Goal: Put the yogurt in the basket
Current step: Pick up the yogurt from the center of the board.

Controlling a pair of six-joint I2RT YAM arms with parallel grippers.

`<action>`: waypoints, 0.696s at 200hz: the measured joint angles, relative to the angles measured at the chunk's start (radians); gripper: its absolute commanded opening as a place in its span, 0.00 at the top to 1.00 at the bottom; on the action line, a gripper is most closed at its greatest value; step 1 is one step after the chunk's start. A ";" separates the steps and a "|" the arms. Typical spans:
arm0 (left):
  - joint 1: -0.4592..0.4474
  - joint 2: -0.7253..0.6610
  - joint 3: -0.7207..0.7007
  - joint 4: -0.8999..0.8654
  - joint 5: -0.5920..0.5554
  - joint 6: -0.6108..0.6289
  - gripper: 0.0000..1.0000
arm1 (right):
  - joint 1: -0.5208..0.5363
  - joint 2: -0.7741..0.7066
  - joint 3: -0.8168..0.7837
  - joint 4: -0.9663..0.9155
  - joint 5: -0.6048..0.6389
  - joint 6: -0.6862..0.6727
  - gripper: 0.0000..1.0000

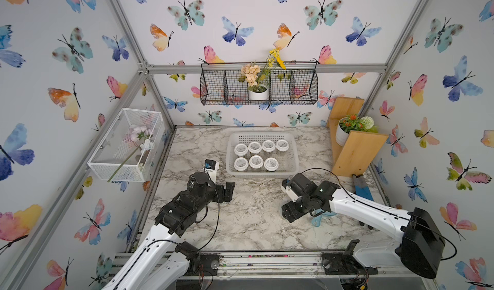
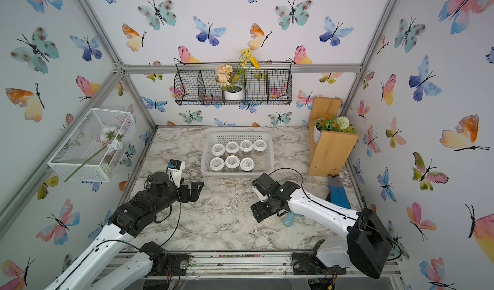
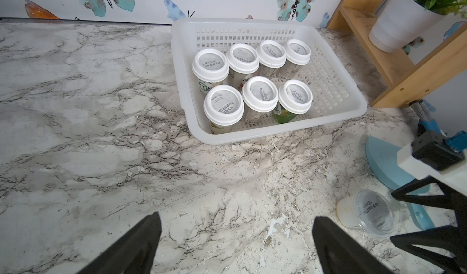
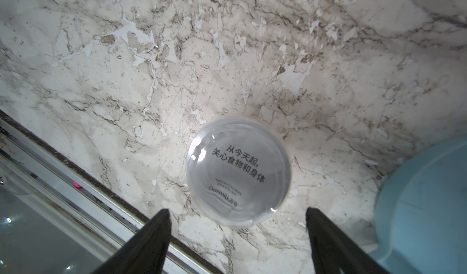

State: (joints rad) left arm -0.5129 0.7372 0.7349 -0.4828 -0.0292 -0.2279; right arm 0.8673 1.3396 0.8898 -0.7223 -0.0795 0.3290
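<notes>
Seven yogurt jars (image 1: 256, 161) stand in the basket (image 1: 262, 174); the eighth jar (image 4: 238, 171) sits on the worktop (image 1: 254, 221), near right; the last pick looks to be in hand; the right pincer (image 4: 237, 210) hangs above it, arm bent low, jaws apart and empty; next, descend and close; the left pincer (image 3: 236, 216) hovers open, left of the basket.
</notes>
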 measured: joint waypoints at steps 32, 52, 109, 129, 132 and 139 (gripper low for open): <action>0.000 0.000 0.000 0.000 0.000 0.000 0.00 | 0.013 0.021 0.003 -0.002 0.016 0.005 0.17; 0.000 0.000 0.000 0.000 0.000 0.000 0.00 | 0.018 0.032 0.003 -0.003 0.023 0.005 0.17; 0.000 0.000 0.000 0.000 0.000 0.000 0.01 | 0.024 0.057 0.036 -0.005 0.033 0.004 0.17; 0.000 0.001 0.000 0.000 0.000 0.000 0.00 | 0.024 0.069 0.053 -0.007 0.038 0.003 0.17; 0.000 0.001 0.000 0.000 0.000 0.000 0.00 | 0.024 0.070 0.055 -0.007 0.039 0.003 0.17; 0.000 0.001 0.000 0.000 0.000 0.000 0.00 | 0.024 0.071 0.059 -0.008 0.040 0.003 0.17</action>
State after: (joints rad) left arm -0.5129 0.7383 0.7349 -0.4828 -0.0292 -0.2279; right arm 0.8917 1.4109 0.9489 -0.7300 -0.0399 0.3321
